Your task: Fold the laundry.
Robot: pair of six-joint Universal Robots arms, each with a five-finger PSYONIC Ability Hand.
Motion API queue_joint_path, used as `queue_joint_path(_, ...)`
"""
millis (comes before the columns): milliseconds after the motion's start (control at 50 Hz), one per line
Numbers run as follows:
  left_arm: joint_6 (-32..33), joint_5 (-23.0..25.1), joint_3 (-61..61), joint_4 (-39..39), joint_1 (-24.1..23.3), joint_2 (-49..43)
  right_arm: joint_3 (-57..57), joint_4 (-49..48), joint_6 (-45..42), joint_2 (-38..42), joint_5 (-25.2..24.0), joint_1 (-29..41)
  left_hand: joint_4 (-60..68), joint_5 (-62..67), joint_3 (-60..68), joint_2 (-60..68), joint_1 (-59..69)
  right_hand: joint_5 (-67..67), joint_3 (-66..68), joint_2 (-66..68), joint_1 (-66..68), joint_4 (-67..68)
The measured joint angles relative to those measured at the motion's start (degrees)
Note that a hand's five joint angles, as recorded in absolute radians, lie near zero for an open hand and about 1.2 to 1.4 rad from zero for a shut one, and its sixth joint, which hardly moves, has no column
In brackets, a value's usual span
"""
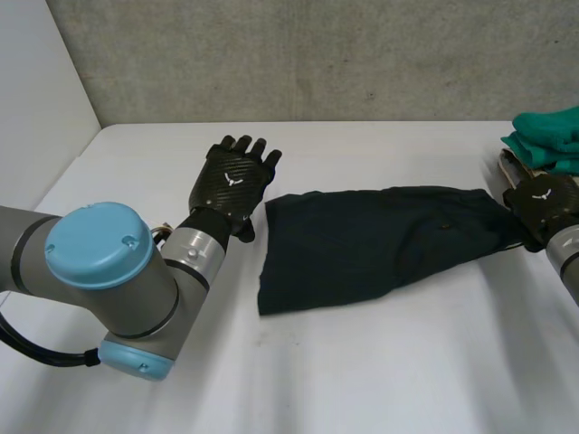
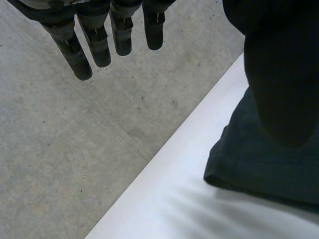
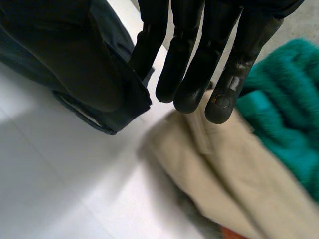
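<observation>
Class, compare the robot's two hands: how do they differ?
The left hand is open and holds nothing; the right hand pinches the dark cloth. The left hand is beside one end of the cloth; the right hand is at the opposite end. Both are black.

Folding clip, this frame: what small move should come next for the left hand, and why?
Probably lower the left hand onto the left edge of the dark cloth and pinch it. Its fingers are straight and off the cloth, just beside that edge, while the right hand pinches the opposite end, so one end lacks a grip for folding.
</observation>
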Motion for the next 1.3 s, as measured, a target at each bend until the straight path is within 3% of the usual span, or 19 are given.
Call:
queue_joint_path(140, -0.08, 0.01, -1.72, 0.02, 0.17, 1.39, -2.50, -1.54, -5.71, -0.73, -4.95, 6.03, 0.00, 0.00, 0.00, 0.00, 0.00, 0.61, 0.00, 0.00, 0.64, 0.21)
queue_joint_path(320, -0.99, -0.39, -3.11, 0.07, 0.91, 2.69, -5.69, -5.26, -2.90, 2.20, -21.55, 21.35, 0.00, 0.00, 0.00, 0.00, 0.00, 0.68, 0.06, 0.00, 0.73, 0.22)
queue_joint_path(420, -2.96, -0.70, -3.59, 0.01, 1.82, 3.57, -7.88, -5.31, -1.03, 7.43, -25.63, 27.73, 0.00, 0.00, 0.00, 0.00, 0.00, 0.76, 0.12, 0.00, 0.98, 0.22)
queue_joint_path(480, -4.61, -0.83, -3.82, -0.17, 2.44, 4.24, -10.50, -4.88, 0.97, 11.17, -24.84, 30.79, 0.00, 0.00, 0.02, 0.00, 0.00, 1.05, 0.12, 0.00, 1.03, 0.22)
queue_joint_path(540, -5.96, -0.96, -4.07, -0.37, 2.94, 5.00, -13.18, -4.47, 6.01, 13.06, -20.85, 32.10, 0.00, 0.00, 0.03, 0.00, 0.00, -0.36, -2.00, -1.62, 0.11, -2.06)
queue_joint_path(560, -6.18, -1.00, -4.14, -0.39, 3.05, 5.17, -13.77, -4.42, 7.83, 13.15, -19.65, 32.18, 0.00, 0.00, 0.03, 0.00, 0.00, -9.70, -12.48, -13.21, -8.61, -12.58)
queue_joint_path(600, -6.49, -1.09, -4.24, -0.39, 3.25, 5.49, -14.86, -4.25, 12.46, 12.80, -17.13, 32.18, 0.00, 0.00, 0.03, 0.00, 0.00, -18.83, -22.16, -23.22, -17.30, -22.14)
queue_joint_path(640, -6.61, -1.17, -4.26, -0.39, 3.39, 5.67, -15.44, -4.05, 16.12, 12.05, -15.47, 32.08, 0.00, 0.00, 0.03, 0.00, 0.00, -18.83, -22.16, -23.22, -17.30, -22.14)
queue_joint_path(660, -6.73, -1.27, -4.21, -0.37, 3.57, 5.92, -15.97, -3.50, 22.51, 10.23, -13.01, 31.78, 0.00, 0.00, 0.03, 0.00, 0.00, -48.74, -52.46, -51.69, -42.18, -52.31)
queue_joint_path(760, -6.77, -1.40, -3.41, -0.24, 3.60, 6.21, -15.29, -0.43, 36.71, 4.97, -10.18, 30.29, 0.00, 0.00, 0.03, 0.00, 0.00, -51.85, -55.64, -54.93, -43.47, -54.43)
queue_joint_path(880, -8.20, -1.40, 0.77, -0.44, 1.99, 6.10, -12.69, 4.49, 50.52, -1.70, -10.05, 25.52, 0.00, 0.00, 0.03, 0.00, 0.00, -51.85, -55.63, -54.93, -43.47, -54.43)
queue_joint_path(1000, -12.70, -0.71, 8.84, -3.71, -0.88, 3.38, -12.15, 6.34, 54.36, -6.48, -9.72, 20.29, 0.00, 0.00, 0.03, 0.00, 0.00, -51.85, -55.63, -54.93, -43.47, -54.43)
queue_joint_path(1100, -15.73, 0.92, 20.40, -12.11, -3.11, -3.88, -15.40, 9.62, 54.02, -6.27, -9.70, 17.28, 0.00, 0.00, 0.03, 0.00, 0.00, -51.85, -55.64, -54.93, -43.47, -54.43)
queue_joint_path(1300, -16.13, 2.08, 38.25, -28.65, -5.10, -19.74, -29.33, 20.97, 42.73, 9.99, -8.74, 19.25, 0.00, 0.00, 0.03, 0.00, 0.00, -51.85, -55.63, -54.93, -43.47, -54.43)
